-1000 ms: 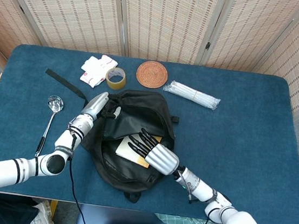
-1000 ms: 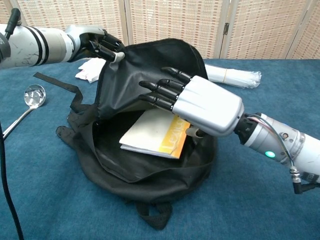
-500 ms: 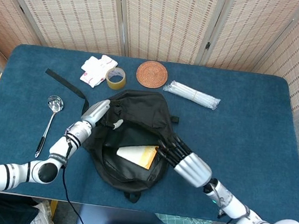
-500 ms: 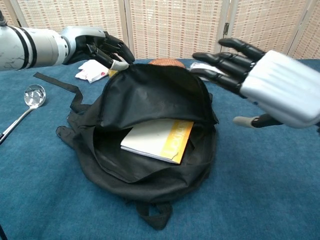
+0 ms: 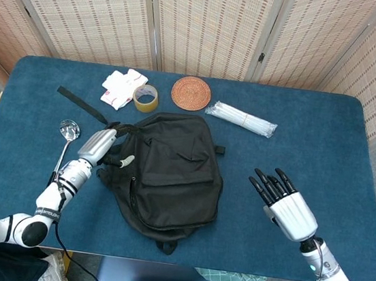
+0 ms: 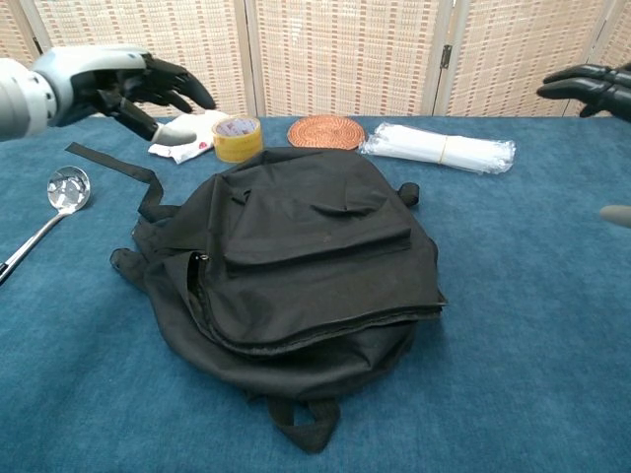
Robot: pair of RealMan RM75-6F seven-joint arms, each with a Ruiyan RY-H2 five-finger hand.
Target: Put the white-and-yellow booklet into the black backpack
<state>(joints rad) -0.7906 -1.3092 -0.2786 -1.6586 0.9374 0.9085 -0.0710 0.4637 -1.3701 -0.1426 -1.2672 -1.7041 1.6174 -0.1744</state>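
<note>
So the blue table (image 5: 326, 137) was partly taken up by the black backpack (image 5: 167, 172), which lay flat in the middle with its top flap down over the opening, zipper line still looking parted along the left and front edge in the chest view. The white-and-yellow booklet wasn't visible anywhere in either camera, not on the table, not in a hand, so my read was that it sat inside the bag under that flap, though I couldn't actually see it to confirm. If that's right, the main job looked basically done and all that might be left was zipping up, which the task doesn't even ask for. The right hand (image 5: 283, 205) hovered well off to the right of the bag, fingers spread and holding nothing. The left hand (image 5: 99, 147) was just beside the bag's upper left edge near the strap; in the chest view its fingers were apart and clear of the fabric, gripping nothing as far as I could tell. Smaller stuff just sat around the back: a pack of straws (image 5: 241, 119), a woven coaster (image 5: 191, 92), a roll of tape (image 5: 145, 97), a folded white cloth (image 5: 122, 87), plus a ladle (image 5: 64, 146) and a loose black strap (image 5: 79, 102) on the left.
</note>
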